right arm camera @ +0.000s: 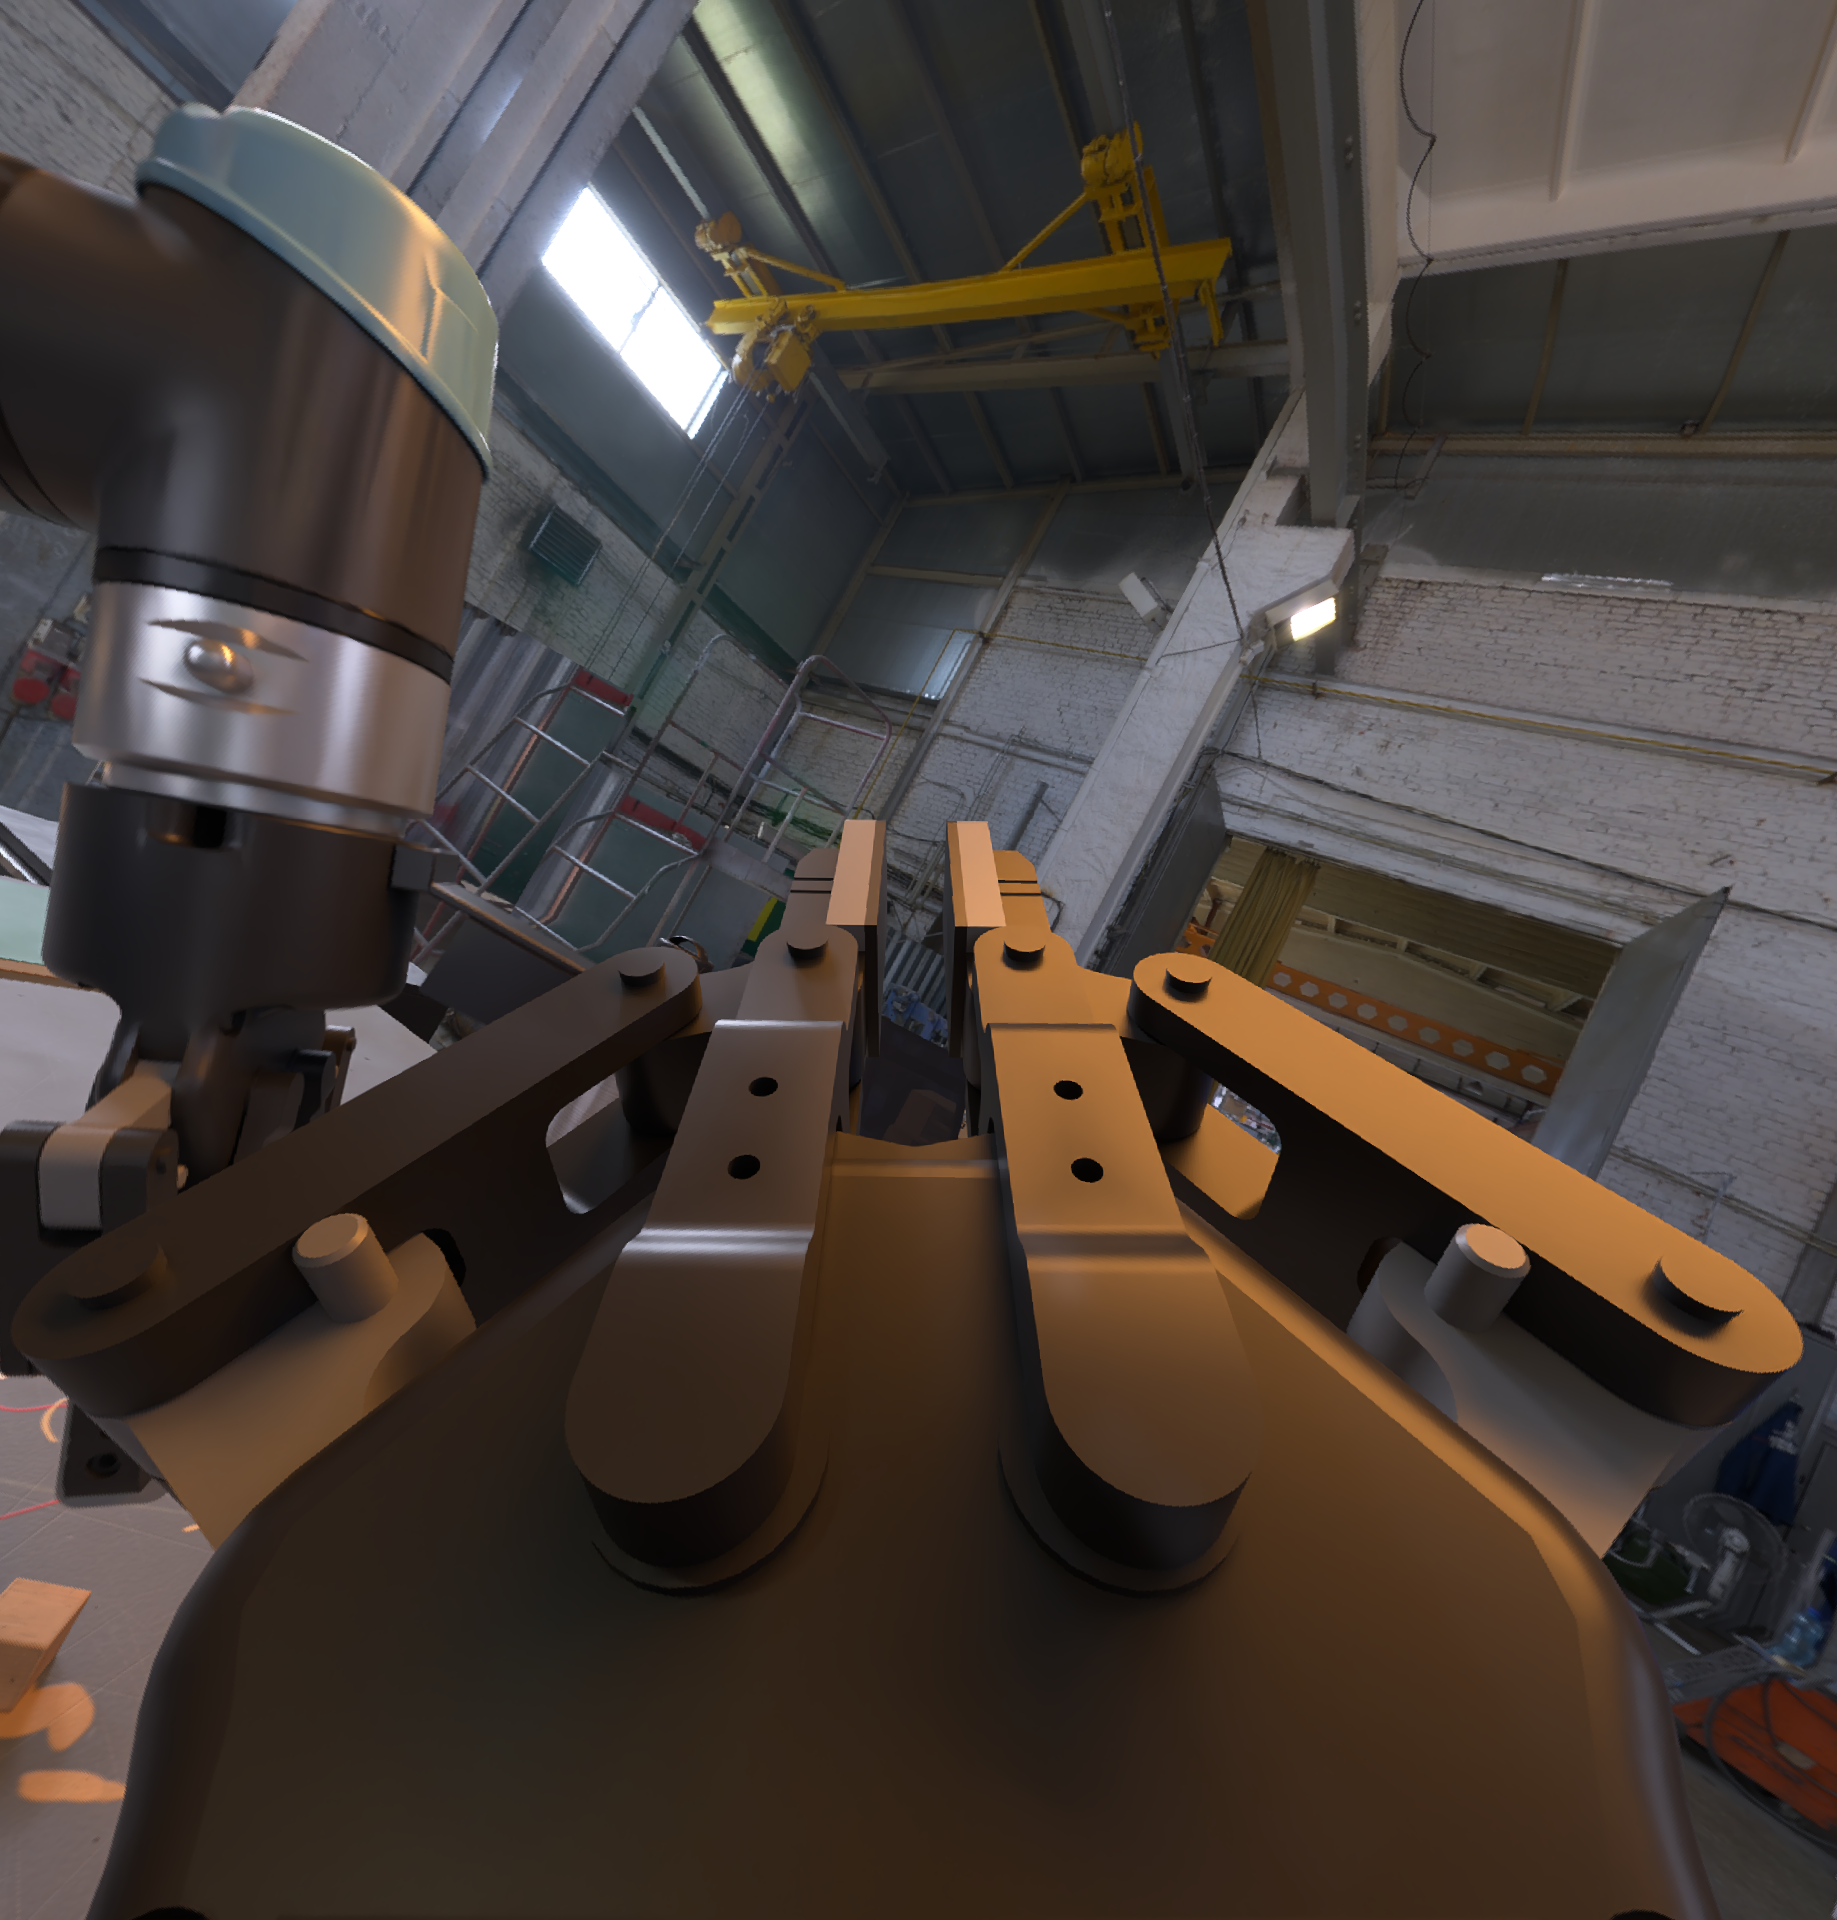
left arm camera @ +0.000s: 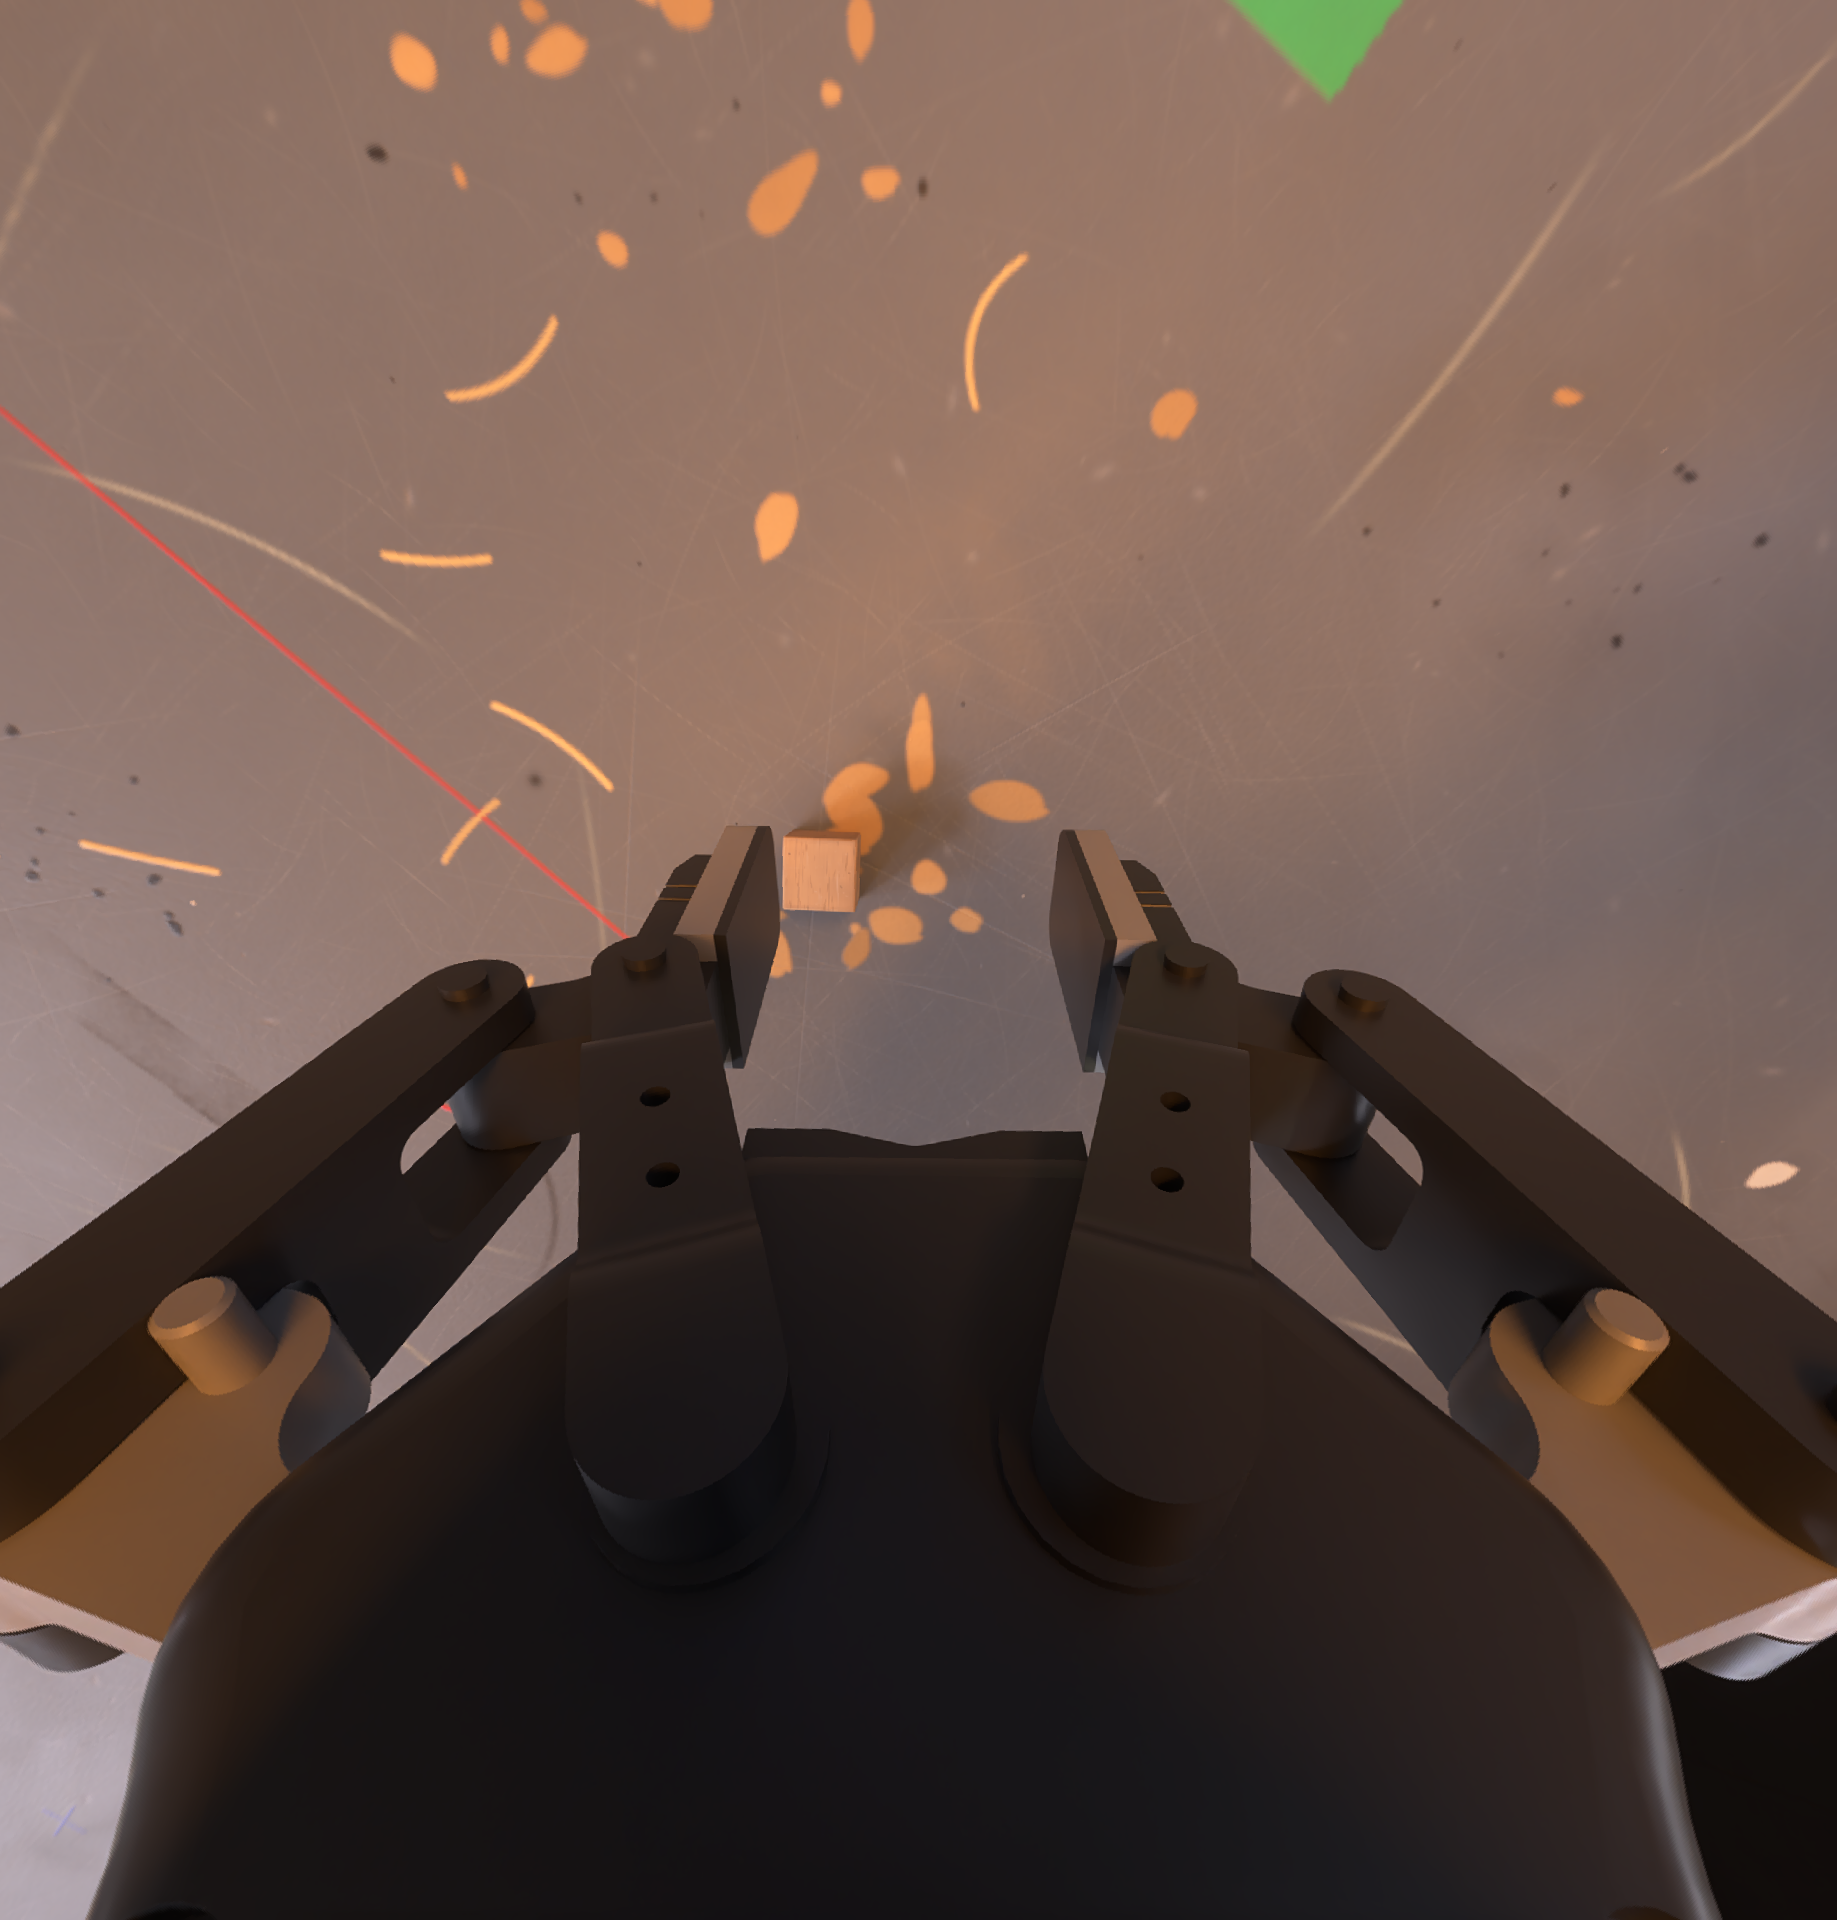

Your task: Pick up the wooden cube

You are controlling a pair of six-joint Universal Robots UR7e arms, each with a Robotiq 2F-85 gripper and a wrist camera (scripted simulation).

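The wooden cube (left arm camera: pixel 818 873) is small and pale and lies on the scratched grey table (left arm camera: pixel 1309 675). My left gripper (left arm camera: pixel 916 847) is open and hovers above it, pointing down. The cube sits between the fingers, close to the left fingertip (left arm camera: pixel 750 883) and far from the right one. In the right wrist view the cube (right arm camera: pixel 15 1642) shows at the bottom left on the table. My right gripper (right arm camera: pixel 916 831) is empty, its fingers almost together with a narrow gap, and it points up and away from the table.
Orange blotches and arcs (left arm camera: pixel 784 192) mark the table, with a thin red line (left arm camera: pixel 270 634) and a green patch (left arm camera: pixel 1319 42) at the far edge. The left arm's wrist (right arm camera: pixel 259 520) stands close on the left in the right wrist view, in front of a hall wall (right arm camera: pixel 1516 707).
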